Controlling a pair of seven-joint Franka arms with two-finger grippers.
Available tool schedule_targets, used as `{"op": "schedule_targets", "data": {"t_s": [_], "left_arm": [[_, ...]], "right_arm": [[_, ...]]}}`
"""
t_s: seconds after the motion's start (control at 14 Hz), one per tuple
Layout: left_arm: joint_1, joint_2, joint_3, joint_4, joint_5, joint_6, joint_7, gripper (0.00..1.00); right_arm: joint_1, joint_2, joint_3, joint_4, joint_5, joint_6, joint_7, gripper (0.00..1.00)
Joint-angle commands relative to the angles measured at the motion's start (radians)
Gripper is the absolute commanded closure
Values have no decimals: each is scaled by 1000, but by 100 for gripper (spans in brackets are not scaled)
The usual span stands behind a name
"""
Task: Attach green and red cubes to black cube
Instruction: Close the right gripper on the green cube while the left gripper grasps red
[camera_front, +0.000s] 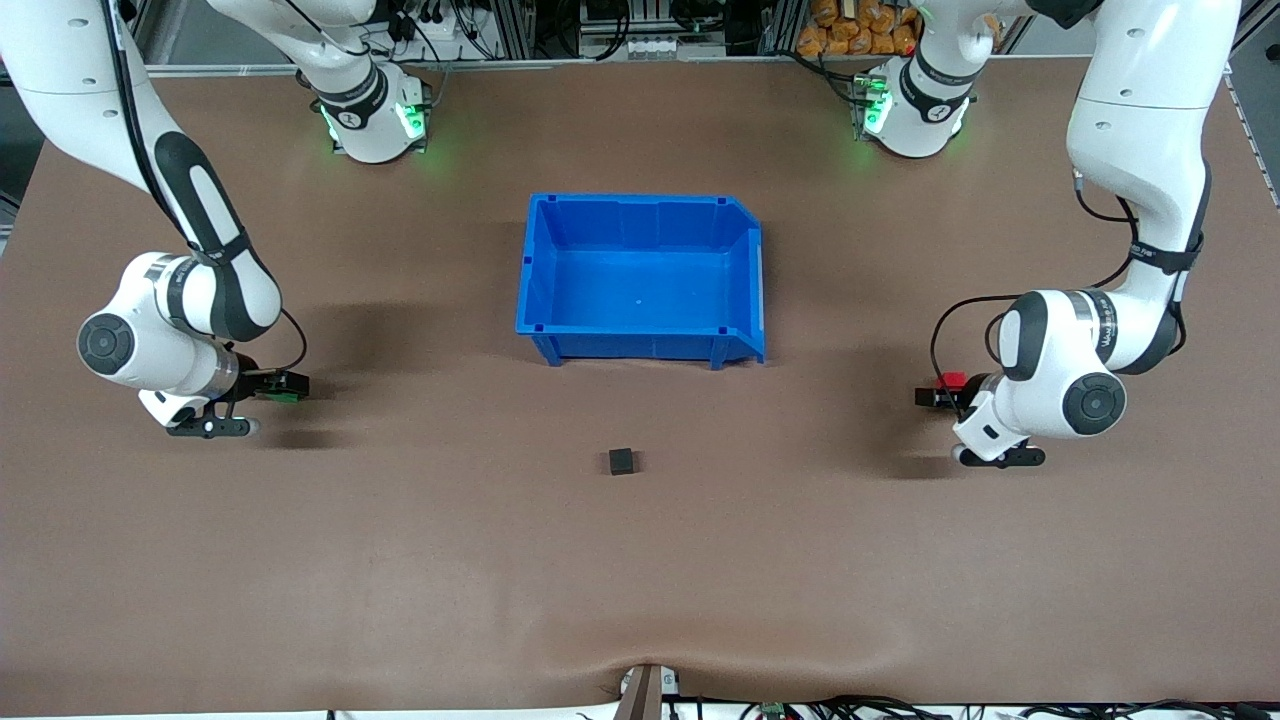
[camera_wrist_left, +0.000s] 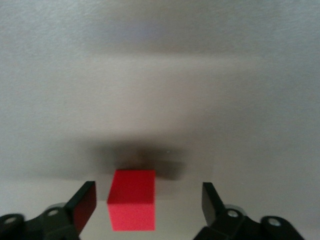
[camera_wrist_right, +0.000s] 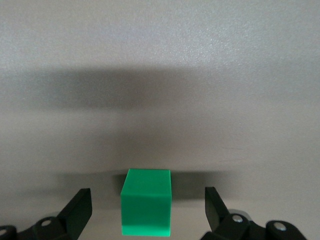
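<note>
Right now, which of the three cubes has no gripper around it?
The black cube, alone on the table nearer the front camera than the blue bin. The red cube sits between the left gripper's open fingers, the green cube between the right gripper's.

Both arms (camera_front: 190, 300) are glossy white shells with black joint bands and round dark end caps, and thin black cables loop beside each wrist. Their bases (camera_front: 375, 115) glow green. Black fingers (camera_wrist_left: 82, 205) carry what look like small silver screws.

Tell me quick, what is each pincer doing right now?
Left pincer: open, fingers either side of the red cube, not gripping it.
Right pincer: open, fingers either side of the green cube, not gripping it.
</note>
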Motion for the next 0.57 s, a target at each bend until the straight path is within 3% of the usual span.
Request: {"op": "schedule_targets", "data": {"t_s": [0.0, 0.07, 0.14, 0.5], "left_arm": [[21, -15, 0, -25, -4, 18, 15, 20], [22, -15, 0, -25, -4, 20, 15, 27], [21, -15, 0, -27, -4, 20, 15, 33], [18, -15, -3, -30, -4, 20, 15, 53]], "right_arm": [[-16, -1, 9, 0, 8, -9, -3, 47], [-19, -1, 11, -2, 10, -20, -3, 87], [-25, -3, 11, 0, 15, -36, -3, 100], [-22, -4, 11, 1, 33, -70, -3, 100]]}}
